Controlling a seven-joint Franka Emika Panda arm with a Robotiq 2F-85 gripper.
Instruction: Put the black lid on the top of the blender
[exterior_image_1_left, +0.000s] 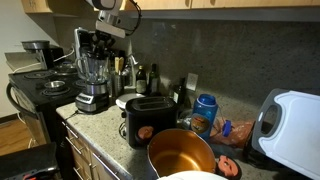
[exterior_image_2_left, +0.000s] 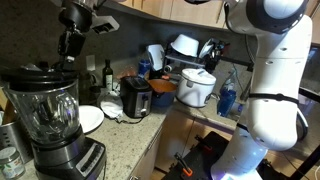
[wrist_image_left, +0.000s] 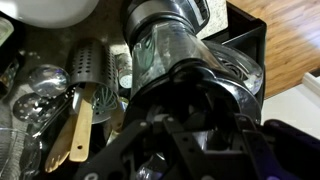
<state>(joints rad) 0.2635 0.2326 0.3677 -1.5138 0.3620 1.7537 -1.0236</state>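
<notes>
The blender is a clear jar on a silver-and-black base and stands at the counter's end by the stove; it shows in both exterior views. The black lid lies at the jar's mouth. In the wrist view it is the round black shape in front of the jar. My gripper hangs straight over the jar from above. Its fingers look closed on the lid's centre, which they hide.
A black toaster stands on the counter near the blender. A white plate lies between them. A copper pot, a white rice cooker, a stove and a utensil holder are around.
</notes>
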